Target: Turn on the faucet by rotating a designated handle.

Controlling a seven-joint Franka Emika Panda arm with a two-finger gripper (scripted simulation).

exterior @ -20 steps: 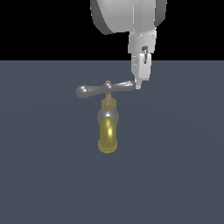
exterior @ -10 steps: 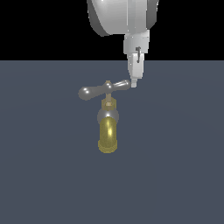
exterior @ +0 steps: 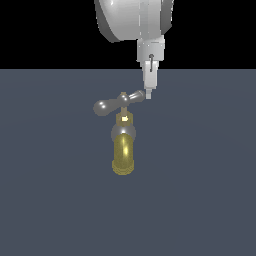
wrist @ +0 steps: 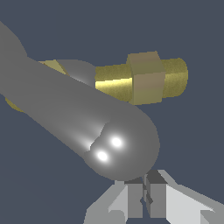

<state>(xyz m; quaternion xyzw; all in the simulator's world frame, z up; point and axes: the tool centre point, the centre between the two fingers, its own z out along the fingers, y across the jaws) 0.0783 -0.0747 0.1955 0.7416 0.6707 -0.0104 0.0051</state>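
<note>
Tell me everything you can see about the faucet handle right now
The handle is a slim, shiny grey crossbar, metal by its look, with rounded bulbous ends and a small brass knob at its centre. It sits atop the faucet, above the brass stem and gold spout, and lies slanted, its end on the exterior view's left nearer and lower in that picture. The gripper, fingers shut together, sits right at the other end; the wrist view shows that rounded end just ahead of the fingertips.

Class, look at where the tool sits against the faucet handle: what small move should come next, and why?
Probably keep pushing the handle's far end sideways toward the exterior view's left. The shut tool touches that rounded end, and the crossbar sits slanted above the faucet, seemingly only partway turned.
</note>
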